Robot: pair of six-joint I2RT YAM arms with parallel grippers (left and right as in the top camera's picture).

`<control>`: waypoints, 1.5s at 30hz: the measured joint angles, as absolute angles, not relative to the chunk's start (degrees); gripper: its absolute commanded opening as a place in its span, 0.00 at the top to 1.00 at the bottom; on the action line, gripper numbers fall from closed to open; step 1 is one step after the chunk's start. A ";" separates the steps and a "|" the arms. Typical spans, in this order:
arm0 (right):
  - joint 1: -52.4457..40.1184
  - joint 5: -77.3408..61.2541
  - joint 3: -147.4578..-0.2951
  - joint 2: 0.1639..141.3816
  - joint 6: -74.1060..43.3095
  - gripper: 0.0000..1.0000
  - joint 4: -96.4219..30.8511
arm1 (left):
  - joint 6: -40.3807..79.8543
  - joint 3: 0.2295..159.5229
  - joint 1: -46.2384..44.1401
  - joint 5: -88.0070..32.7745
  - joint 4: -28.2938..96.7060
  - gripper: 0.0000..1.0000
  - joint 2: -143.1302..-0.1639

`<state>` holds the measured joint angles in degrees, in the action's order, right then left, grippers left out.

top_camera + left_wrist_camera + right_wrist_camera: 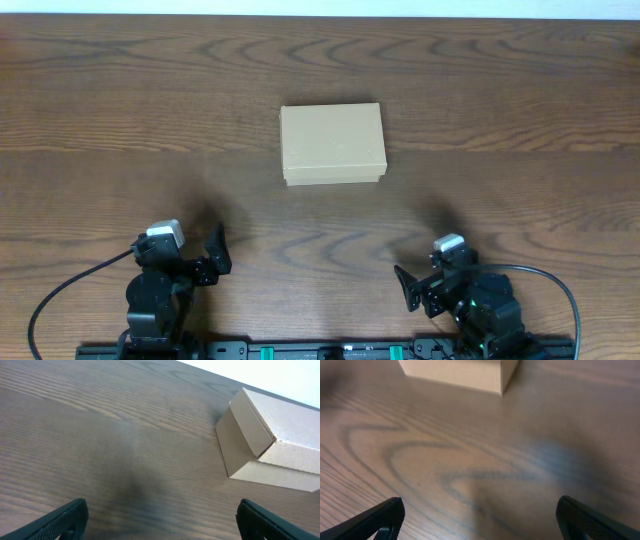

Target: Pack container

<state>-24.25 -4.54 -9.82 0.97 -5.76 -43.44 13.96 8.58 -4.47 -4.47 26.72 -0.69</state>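
The container (332,144) is a small tan cardboard box with its flap lid shut, in the middle of the wooden table. It shows at the upper right of the left wrist view (270,445) and at the top edge of the right wrist view (457,374). My left gripper (214,253) is open and empty near the front left, well short of the box; its fingertips frame bare wood (160,520). My right gripper (409,284) is open and empty near the front right, also over bare wood (480,520). No pens are in view.
The wooden table (520,120) stretches all around the box. Black cables (60,295) curve outward from both wrists down to the front edge. A white wall strip lies beyond the table's far edge.
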 measured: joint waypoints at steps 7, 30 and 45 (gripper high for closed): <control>-24.25 -4.38 -9.82 0.89 -5.56 0.01 -42.57 | 13.98 8.58 -4.47 -4.47 26.72 0.05 -0.69; -24.25 -4.25 -9.82 0.89 -5.41 0.01 -42.57 | 13.98 8.58 -4.47 -4.47 26.72 0.05 -0.69; -24.25 -4.25 -9.82 0.89 -5.41 0.01 -42.57 | 13.98 8.58 -4.47 -4.47 26.72 0.05 -0.69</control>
